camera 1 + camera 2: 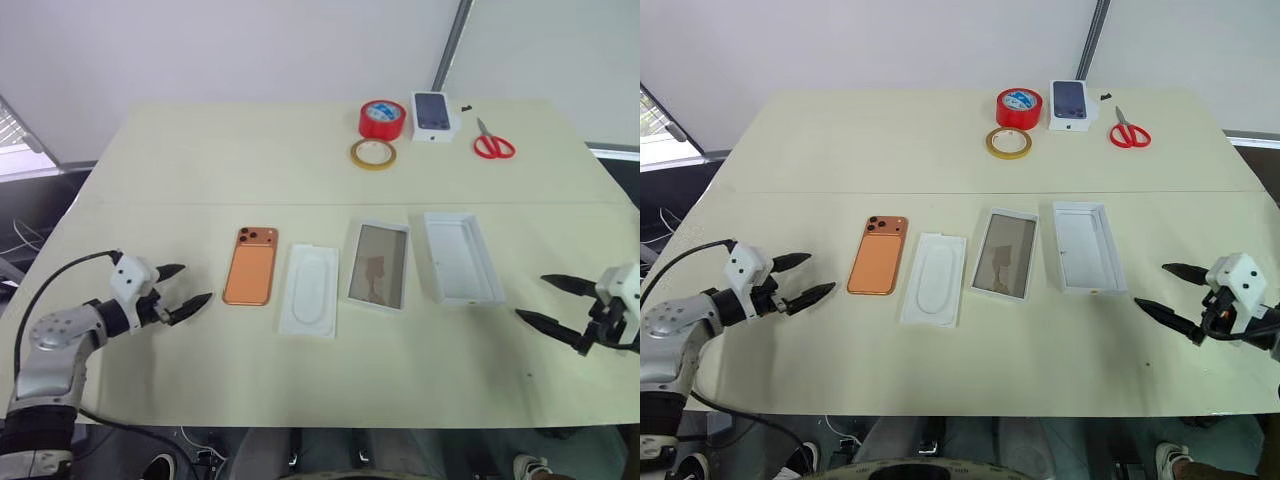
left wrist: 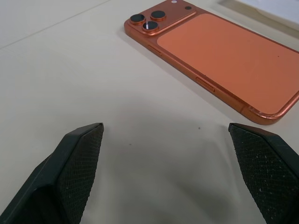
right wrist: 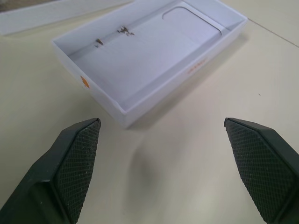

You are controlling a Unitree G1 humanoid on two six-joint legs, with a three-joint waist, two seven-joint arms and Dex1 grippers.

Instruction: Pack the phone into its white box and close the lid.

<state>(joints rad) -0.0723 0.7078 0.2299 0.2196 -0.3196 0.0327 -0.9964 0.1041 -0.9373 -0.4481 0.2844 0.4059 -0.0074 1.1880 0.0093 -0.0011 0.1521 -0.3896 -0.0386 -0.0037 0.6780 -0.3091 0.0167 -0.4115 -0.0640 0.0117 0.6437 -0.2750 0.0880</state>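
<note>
The table (image 1: 200, 160) has a smooth, matt cream surface. The phone (image 2: 233, 56) has a matt copper-orange back, a shinier metallic edge and glossy dark lenses. The white box (image 1: 378, 266) has a glossy brownish-grey floor. The lid (image 3: 140, 56) looks like smooth matt white card. The gripper fingers (image 2: 74, 168) are black with finely dimpled, rough-textured pads.

On your bench (image 1: 200, 380) you have one copper-orange phone (image 1: 250, 266), one flat white card (image 1: 311, 290), one shallow white box (image 1: 379, 266) and one taller white lid (image 1: 461, 257). Farther back you can count two tape rolls, one red (image 1: 382, 119) and one yellow (image 1: 373, 154), one small printed box (image 1: 434, 115) and one pair of red scissors (image 1: 491, 141).
</note>
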